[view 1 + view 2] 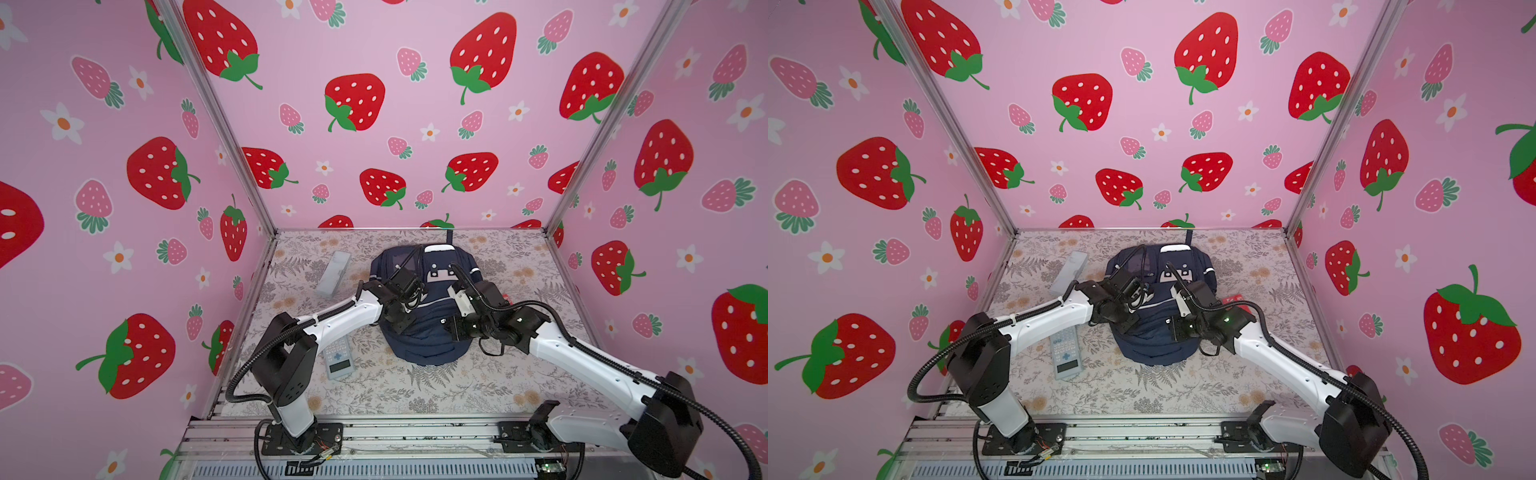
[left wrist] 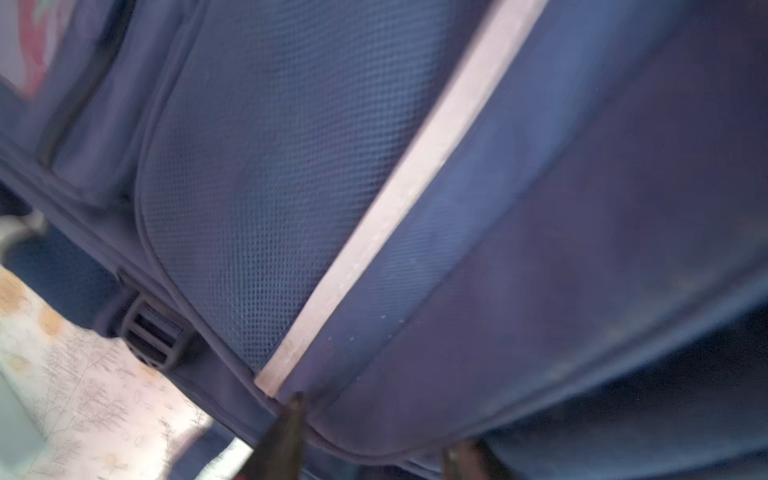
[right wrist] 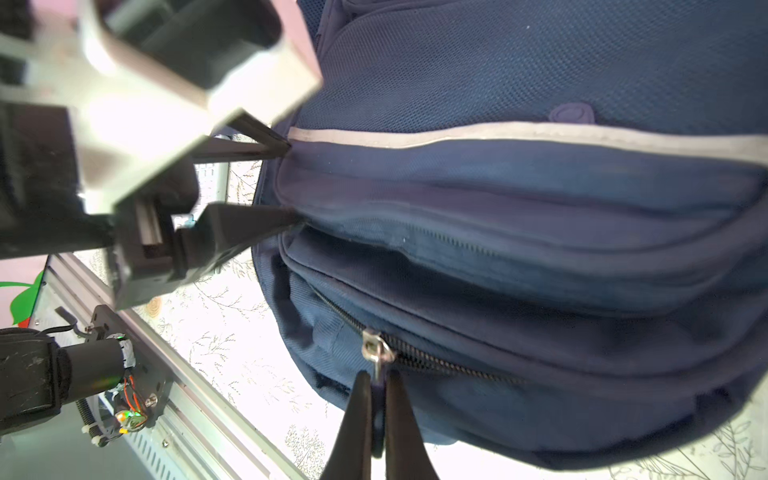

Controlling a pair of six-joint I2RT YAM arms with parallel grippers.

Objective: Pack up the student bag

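The student bag, navy with silver stripes and a white face patch, lies in the middle of the table in both top views. Both arms reach over it. My right gripper is shut on the metal zipper pull of a lower front pocket, at the bag's near edge. My left gripper is at the bag's left side. Its two fingertips press into the fabric on either side of a front pocket's rim, just under a silver stripe. That zip looks closed.
A grey calculator lies on the floral table cover beside the left arm. A pale grey case sits at the back left. Something red peeks out behind the right arm. Strawberry-print walls enclose three sides, and a metal rail runs along the front.
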